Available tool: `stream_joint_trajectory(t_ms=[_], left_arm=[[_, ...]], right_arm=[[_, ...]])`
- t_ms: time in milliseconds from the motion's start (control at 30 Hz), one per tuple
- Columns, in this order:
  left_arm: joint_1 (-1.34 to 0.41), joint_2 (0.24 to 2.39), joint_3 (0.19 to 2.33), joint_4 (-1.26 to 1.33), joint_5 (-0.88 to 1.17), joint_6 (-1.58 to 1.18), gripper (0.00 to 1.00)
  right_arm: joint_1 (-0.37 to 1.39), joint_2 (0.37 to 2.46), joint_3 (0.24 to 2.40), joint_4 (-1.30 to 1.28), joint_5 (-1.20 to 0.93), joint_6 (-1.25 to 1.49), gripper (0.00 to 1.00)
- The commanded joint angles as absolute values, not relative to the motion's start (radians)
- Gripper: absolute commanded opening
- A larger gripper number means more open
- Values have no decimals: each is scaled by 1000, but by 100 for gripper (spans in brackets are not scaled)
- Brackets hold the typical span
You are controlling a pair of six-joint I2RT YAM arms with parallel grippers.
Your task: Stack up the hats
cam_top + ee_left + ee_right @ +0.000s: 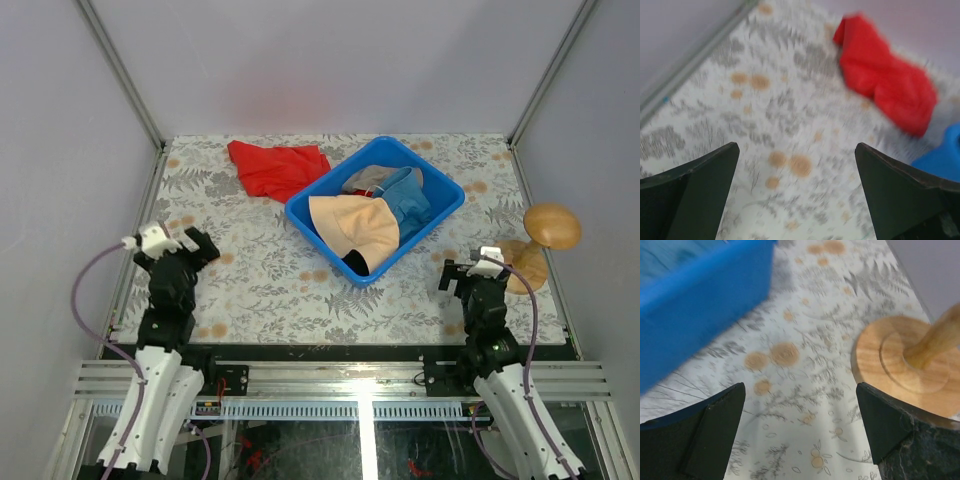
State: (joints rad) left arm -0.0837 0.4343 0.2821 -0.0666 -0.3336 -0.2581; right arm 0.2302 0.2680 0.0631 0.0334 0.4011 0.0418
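Three hats lie heaped in a blue bin (302, 213): a peach-beige hat (355, 228) in front, a blue hat (410, 195) behind it, and a grey-khaki hat (370, 178) at the back. A crumpled red fabric (275, 168) (885, 80) lies on the table left of the bin; I cannot tell whether it has a brim. My left gripper (193, 244) (796, 146) is open over bare patterned table, well short of the red fabric. My right gripper (455, 272) (800, 386) is open too, between the bin and the wooden stand, holding nothing.
A mushroom-shaped wooden stand (545, 235) (905, 362) stands at the right edge, close to my right gripper. The blue bin's wall (700, 295) is to the front left of that gripper, and its corner (942, 157) shows in the left wrist view. Grey walls enclose the table.
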Motion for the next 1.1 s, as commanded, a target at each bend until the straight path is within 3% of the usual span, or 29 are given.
stream_joint_trajectory(t_ms=[0,67,167,267,467,800,1067], left_arm=[[-81,517,578,-243,-452,-447,100],[-81,590,680,-295,-424,-514,100],[-83,771,816,-261,-149,-502,100],[-82,1047,1026,-327,27,-484,100],[-87,1440,1313,-392,79,-389,100],[-88,1885,1545,-218,405,-379,100],[-132,2236,1882,-233,415,-394,100]], right_arm=[[233,229,248,17,274,18,99],[235,208,286,57,292,106,100],[235,221,343,71,464,393,100],[235,292,432,52,390,345,100],[235,425,710,-191,313,459,99],[236,424,849,-293,205,509,99],[235,390,887,-370,254,488,99]])
